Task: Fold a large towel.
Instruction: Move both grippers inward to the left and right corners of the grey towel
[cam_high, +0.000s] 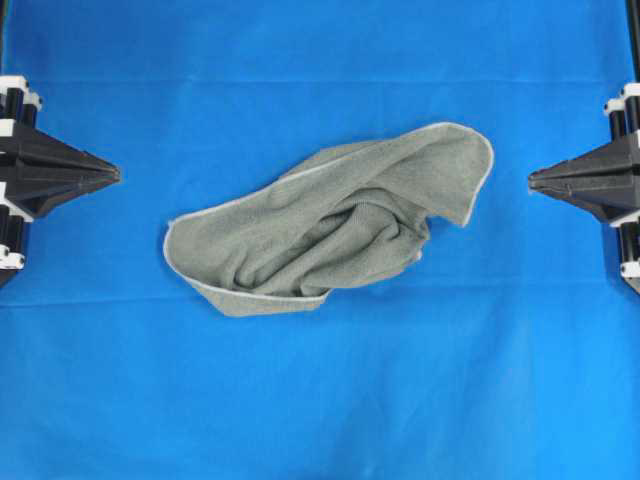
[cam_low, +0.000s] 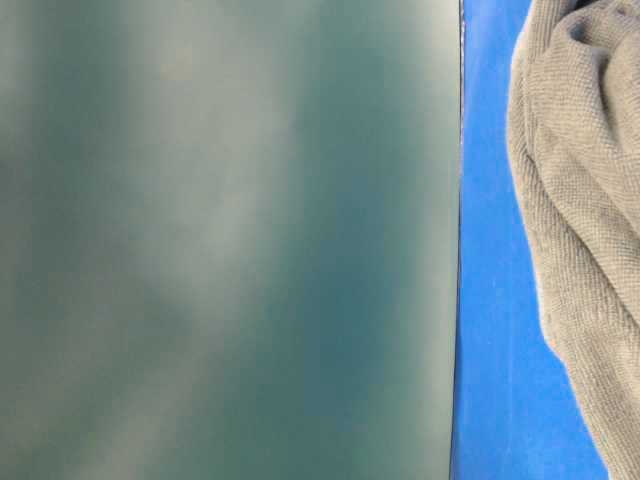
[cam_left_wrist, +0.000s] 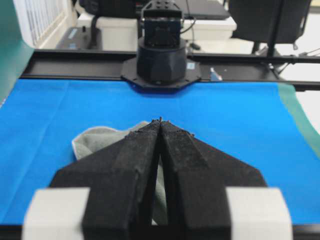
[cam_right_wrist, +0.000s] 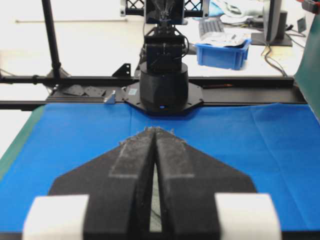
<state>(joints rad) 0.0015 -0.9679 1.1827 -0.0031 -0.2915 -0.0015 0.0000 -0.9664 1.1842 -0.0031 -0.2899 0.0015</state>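
Overhead view: the large towel (cam_high: 330, 225), grey-green with a pale hem, lies crumpled at the centre of the blue surface (cam_high: 320, 400), stretched from lower left to upper right. The left claw (cam_high: 112, 174) at the left edge and the right claw (cam_high: 534, 181) at the right edge both point inward, jaws pressed together and empty, each well apart from the towel.

Table-level view: bunched towel folds (cam_low: 585, 230) fill the right of the frame; a blurred dark green panel (cam_low: 230, 240) covers the left.

Left wrist view: closed left claw (cam_left_wrist: 160, 122) in the foreground, towel edge (cam_left_wrist: 97, 140) behind it.

Right wrist view: closed right claw (cam_right_wrist: 155, 130) above the blue surface (cam_right_wrist: 260, 150).
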